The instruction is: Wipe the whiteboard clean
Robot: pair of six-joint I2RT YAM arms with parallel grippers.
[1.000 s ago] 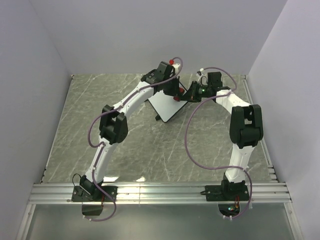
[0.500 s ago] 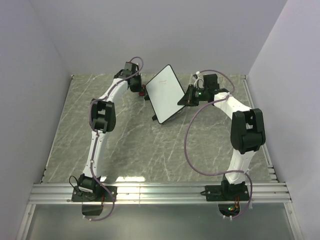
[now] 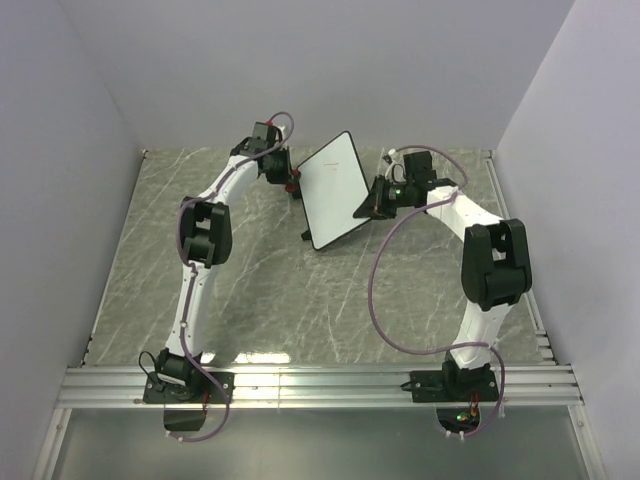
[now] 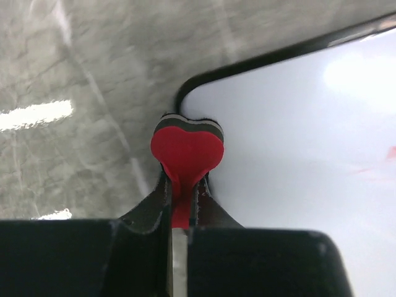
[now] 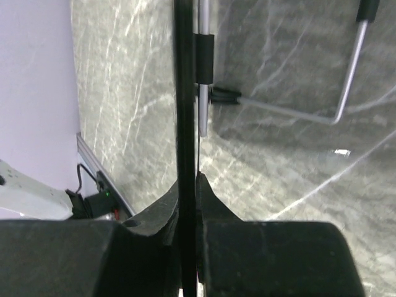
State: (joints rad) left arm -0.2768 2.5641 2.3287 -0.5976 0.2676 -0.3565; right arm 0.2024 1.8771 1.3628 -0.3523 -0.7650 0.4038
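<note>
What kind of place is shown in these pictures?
Probably a robot test cell in a laboratory: plain pale walls enclose the marble-patterned table, and the left arm and right arm are bolted to an aluminium rail at its near edge.

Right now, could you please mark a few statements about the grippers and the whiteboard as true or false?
1. The right gripper is shut on the edge of the whiteboard. True.
2. The left gripper is empty. False: it is shut on a red heart-shaped eraser.
3. The whiteboard lies flat on the table. False: it stands tilted.
4. The eraser is by a corner of the whiteboard. True.
</note>
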